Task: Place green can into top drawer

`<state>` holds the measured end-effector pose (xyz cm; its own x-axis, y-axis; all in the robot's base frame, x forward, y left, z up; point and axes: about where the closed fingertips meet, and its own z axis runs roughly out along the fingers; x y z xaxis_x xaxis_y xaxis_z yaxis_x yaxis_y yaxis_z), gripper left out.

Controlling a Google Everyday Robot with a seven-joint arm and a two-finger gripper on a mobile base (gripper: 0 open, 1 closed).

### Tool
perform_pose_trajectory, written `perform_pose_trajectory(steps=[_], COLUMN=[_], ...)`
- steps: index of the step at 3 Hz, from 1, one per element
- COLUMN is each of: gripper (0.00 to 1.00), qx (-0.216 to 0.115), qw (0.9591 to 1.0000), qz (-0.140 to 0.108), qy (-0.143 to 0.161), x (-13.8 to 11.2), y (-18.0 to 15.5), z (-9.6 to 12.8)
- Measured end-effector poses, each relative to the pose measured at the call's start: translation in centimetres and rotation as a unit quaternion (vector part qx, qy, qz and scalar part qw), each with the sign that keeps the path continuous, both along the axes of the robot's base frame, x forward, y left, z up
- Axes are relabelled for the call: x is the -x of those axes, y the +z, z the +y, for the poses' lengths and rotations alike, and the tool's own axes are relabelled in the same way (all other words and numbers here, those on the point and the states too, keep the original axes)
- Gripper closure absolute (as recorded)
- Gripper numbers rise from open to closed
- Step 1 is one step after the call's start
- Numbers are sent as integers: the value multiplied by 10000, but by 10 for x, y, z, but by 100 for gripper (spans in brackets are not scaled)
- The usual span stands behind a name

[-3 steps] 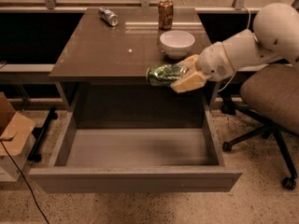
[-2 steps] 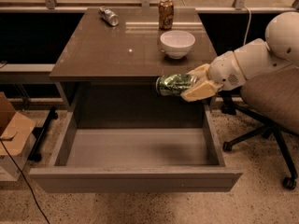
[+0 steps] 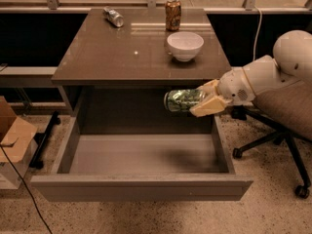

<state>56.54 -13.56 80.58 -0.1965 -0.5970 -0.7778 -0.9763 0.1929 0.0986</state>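
Above the open top drawer (image 3: 136, 155), the gripper (image 3: 204, 100) hangs, jaws clamped on the sideways green can (image 3: 181, 100).

white arm (image 3: 258, 77) stretched in from right, slanting down; gripper (image 3: 201, 100) mid-frame, fingers (image 3: 208, 106) clamped on green can (image 3: 181, 100).
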Motion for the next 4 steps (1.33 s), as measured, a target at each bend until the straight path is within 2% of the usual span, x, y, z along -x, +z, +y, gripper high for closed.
perform_pose_trajectory(steps=[1,2,3,4], gripper=[100,100,100,94], qx=[-16,-70,-117,-277], qw=[9994,9973,9941,9925], qz=[322,693,1052,1173], qy=[120,248,250,215], x=[9,24,37,37], y=[-40,-78,-122,-151], z=[29,60,89,120])
